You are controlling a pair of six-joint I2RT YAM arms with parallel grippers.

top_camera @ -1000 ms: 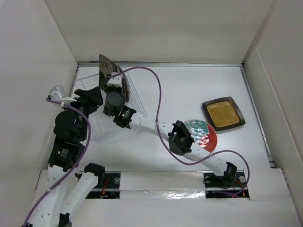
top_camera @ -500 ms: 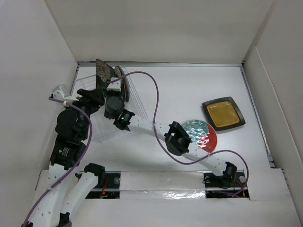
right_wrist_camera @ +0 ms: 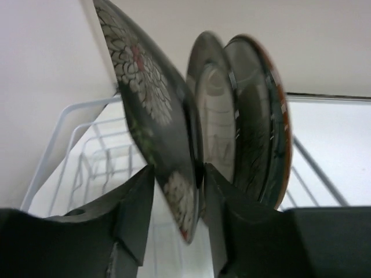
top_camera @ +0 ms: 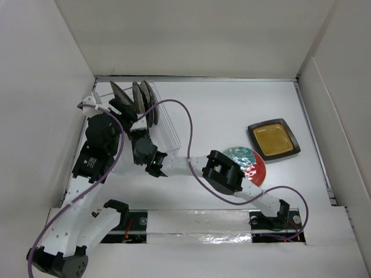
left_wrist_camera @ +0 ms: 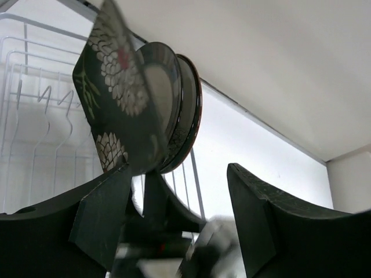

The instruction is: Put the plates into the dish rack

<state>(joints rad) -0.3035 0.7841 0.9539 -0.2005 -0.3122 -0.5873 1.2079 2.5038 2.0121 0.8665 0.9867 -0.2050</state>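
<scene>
— White walls [top_camera: 203, 35] box in a white table [top_camera: 232, 110]. What sits at the far left?

— Hard by the left wall, the left arm reaches up to the clear plastic and thin-wire dish rack [top_camera: 167, 121], which fills the table's far left corner. The left gripper [left_wrist_camera: 179, 171] hangs at the rack with its jaws spread wide, gripping nothing.

— And the plates in there?

— Three stand on edge in the slots. Leftmost is the black square plate with white flowers [right_wrist_camera: 151, 92], tilted so that its top leans away from the other two. Just right of it is a round plate with a pale middle [right_wrist_camera: 213, 104]. Close against that is a round plate with a reddish-brown rim [right_wrist_camera: 264, 116]. Both are backlit, so their patterns are hard to read.

— Where is the right gripper?

— The right gripper [right_wrist_camera: 179, 174] straddles the floral plate's lower edge, one finger at each face. Whether they press it or stand slack, I cannot tell. The right arm lies slantwise across the table from its base at the near right, and a purple cable [top_camera: 188, 110] arcs over the rack's right side.

— What lies further right?

— A red-and-teal round plate [top_camera: 249, 165] lies flat on the table, its near left part hidden under the right arm's elbow. Beyond it, further right and apart from it, a black square plate with an amber centre [top_camera: 273, 139] lies flat in full view
</scene>
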